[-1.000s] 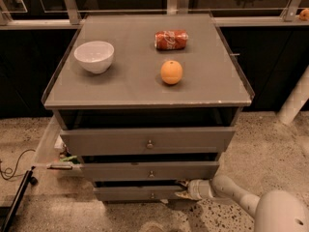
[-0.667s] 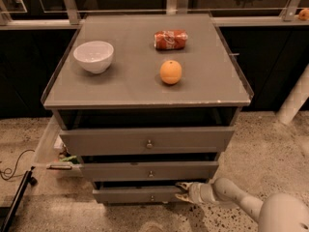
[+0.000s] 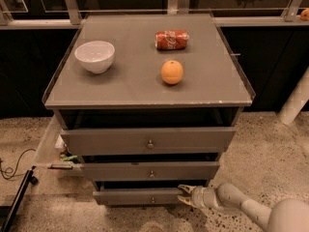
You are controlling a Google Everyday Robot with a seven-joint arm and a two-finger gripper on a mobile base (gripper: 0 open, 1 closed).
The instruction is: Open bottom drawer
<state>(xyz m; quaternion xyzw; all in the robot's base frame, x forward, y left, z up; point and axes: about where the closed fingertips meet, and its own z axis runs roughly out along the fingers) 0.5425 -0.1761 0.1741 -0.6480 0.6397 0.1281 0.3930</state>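
Barely anything has shifted in the last second. My gripper sits at almost the same spot as before, against the right end of the bottom drawer. That front looks, if anything, a shade further forward, though I would not swear to it. Whether the gripper is parted or clamped onto that end I cannot tell.

My arm comes in low from the right of the bottom drawer, because this front is the lowest of the three and sits just above the floor. Its small knob lies at the centre, left of the gripper and apart from it. I judge the edge gives me a broader purchase for a pull than so small a knob would.

Directly above the bottom drawer is the middle drawer, and above that the top drawer, each with a dark gap over it. Well above, the counter carries a white bowl toward the left, an orange roughly over the gripper's end, and a red can on its side behind the orange. None of them stands in the path of a pull.

Left of the bottom drawer a black cable trails on the floor, well apart. By my judgement the pull has hardly begun.
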